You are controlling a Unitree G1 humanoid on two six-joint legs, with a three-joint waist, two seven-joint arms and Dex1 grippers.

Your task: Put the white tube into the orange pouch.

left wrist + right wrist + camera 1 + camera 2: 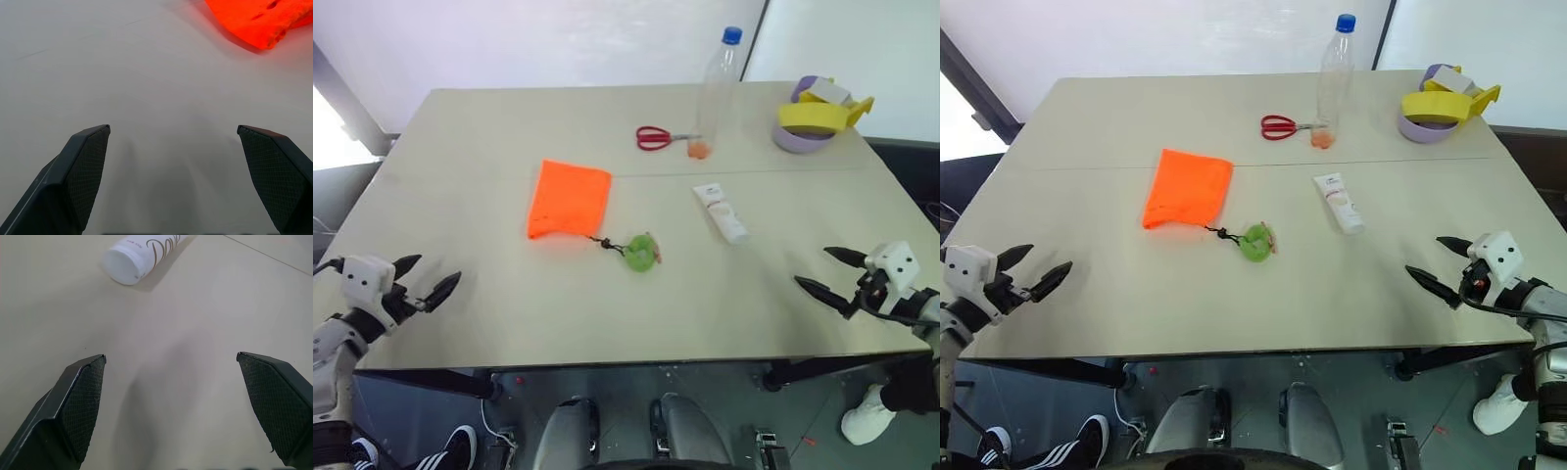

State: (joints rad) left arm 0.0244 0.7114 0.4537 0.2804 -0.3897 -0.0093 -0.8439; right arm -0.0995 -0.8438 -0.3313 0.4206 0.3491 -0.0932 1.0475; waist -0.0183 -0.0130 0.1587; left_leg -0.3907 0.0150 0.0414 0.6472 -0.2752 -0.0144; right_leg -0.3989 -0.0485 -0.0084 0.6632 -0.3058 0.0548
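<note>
Nearest the head camera, the left gripper (424, 279) and the right gripper (822, 271) hover over the near corners of the pale desk (509, 127), each released with its fingers spread wide and nothing between them. Farther in, the orange pouch (569, 199) lies flat left of the middle, its dark cord running to a green toggle (642, 252) just beside its near right corner. To the right, well apart from the pouch, the white tube (722, 212) lies flat. Beyond them a clear bottle (716, 91) with a blue cap stands upright, red scissors (656, 137) lie just left of it, and rolls of tape (815, 119) are stacked at the far right. From the left wrist, the two black fingertips (85, 169) stand wide apart over bare desk, the pouch's edge ahead. From the right wrist, the fingertips (83, 399) are likewise parted, with the tube's capped end lying ahead on the desk, untouched.
</note>
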